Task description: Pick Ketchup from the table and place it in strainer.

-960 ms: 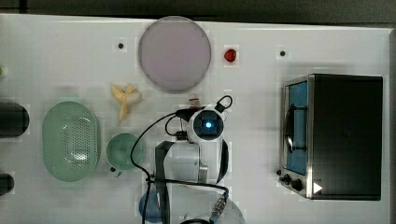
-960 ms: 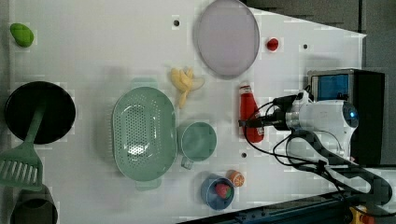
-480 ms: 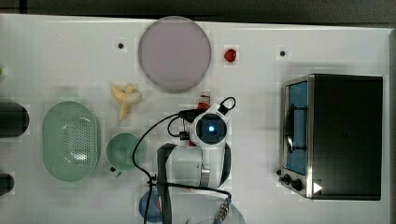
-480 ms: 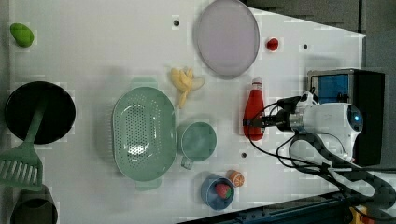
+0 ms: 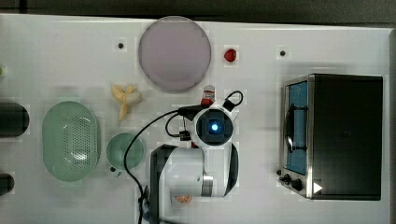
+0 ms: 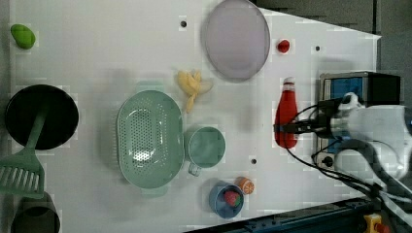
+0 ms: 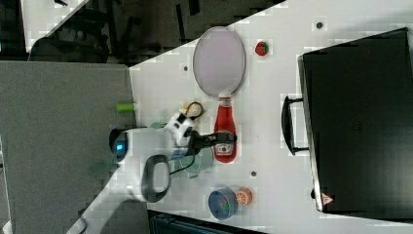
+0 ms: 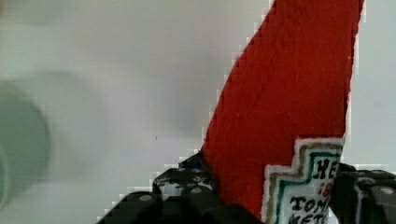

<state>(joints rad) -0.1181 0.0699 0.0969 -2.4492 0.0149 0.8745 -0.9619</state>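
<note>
We saw the ketchup (image 6: 285, 116) held sideways above the white table (image 6: 97, 53), its white cap pointing toward the big lilac plate (image 6: 237, 39) and stopping just short of the plate's rim. In the right view the bottle (image 7: 224, 131) was held the same way, cap almost touching the plate (image 7: 219, 53). In the top view only the cap end of the bottle (image 5: 207, 95) showed past the arm's wrist.

The gripper (image 7: 216, 138) held the bottle's labelled lower half. In the wrist view the two black fingers (image 8: 187, 196) stood on either side of the red body (image 8: 289, 93), close against it near the label, so the jaws looked set around the bottle. In the left view the gripper (image 6: 286, 128) reached across the bottle from the side of the toaster oven (image 6: 359, 87).

The strainer (image 6: 149, 138) stood well apart from the bottle, toward the left view's left, with the green cup (image 6: 205, 147) touching its side, between the two. We saw nothing inside the strainer but its small holes. A peeled banana (image 6: 192, 87) lay between the strainer and the plate. Near the left view's bottom a small blue bowl (image 6: 226, 199) sat beside an orange slice (image 6: 244, 185).
</note>
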